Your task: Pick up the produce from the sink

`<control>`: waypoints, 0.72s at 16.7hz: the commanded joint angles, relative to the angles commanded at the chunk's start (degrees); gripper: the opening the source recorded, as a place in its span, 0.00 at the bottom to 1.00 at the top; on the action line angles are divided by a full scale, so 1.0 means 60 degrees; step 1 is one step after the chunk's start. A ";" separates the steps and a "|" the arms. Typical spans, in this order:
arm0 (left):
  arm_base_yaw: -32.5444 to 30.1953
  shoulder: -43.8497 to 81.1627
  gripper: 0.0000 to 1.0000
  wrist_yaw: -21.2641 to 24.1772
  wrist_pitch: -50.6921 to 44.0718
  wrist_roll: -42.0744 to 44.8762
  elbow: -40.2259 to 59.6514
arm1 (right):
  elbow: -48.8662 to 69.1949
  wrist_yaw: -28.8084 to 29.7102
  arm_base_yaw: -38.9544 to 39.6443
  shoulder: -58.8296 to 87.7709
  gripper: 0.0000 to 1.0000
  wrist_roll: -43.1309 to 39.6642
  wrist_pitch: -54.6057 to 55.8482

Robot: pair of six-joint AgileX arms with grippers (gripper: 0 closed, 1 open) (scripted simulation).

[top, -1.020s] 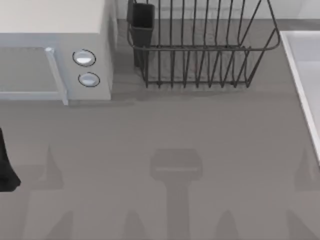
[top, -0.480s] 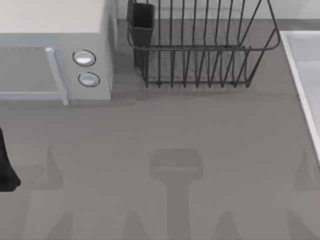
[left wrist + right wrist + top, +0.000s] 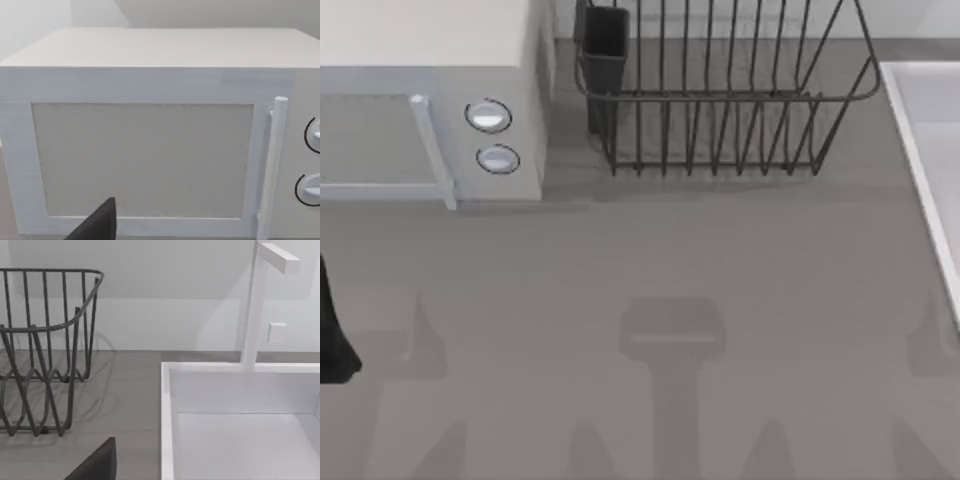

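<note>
The sink point(image 3: 917, 150) is a pale basin cut off by the top view's right edge. In the right wrist view its white rim point(image 3: 166, 420) runs ahead of a black part of my right gripper point(image 3: 97, 463), which hangs over the grey counter beside the basin. The stretch of basin floor in sight is bare, and the produce is out of view. My left arm point(image 3: 330, 340) is parked at the table's left edge. A black part of my left gripper point(image 3: 97, 225) faces the white box's door.
A white box with two round knobs point(image 3: 490, 135) stands at the back left. A dark wire dish rack point(image 3: 720, 100) with a black cup point(image 3: 605, 45) stands at the back middle. A white faucet point(image 3: 255, 305) rises behind the sink.
</note>
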 joint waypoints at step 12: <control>0.0000 0.0000 1.00 0.0000 0.0000 0.0000 0.0000 | 0.7192 0.0003 -0.1042 0.8820 1.00 -0.0946 -0.4524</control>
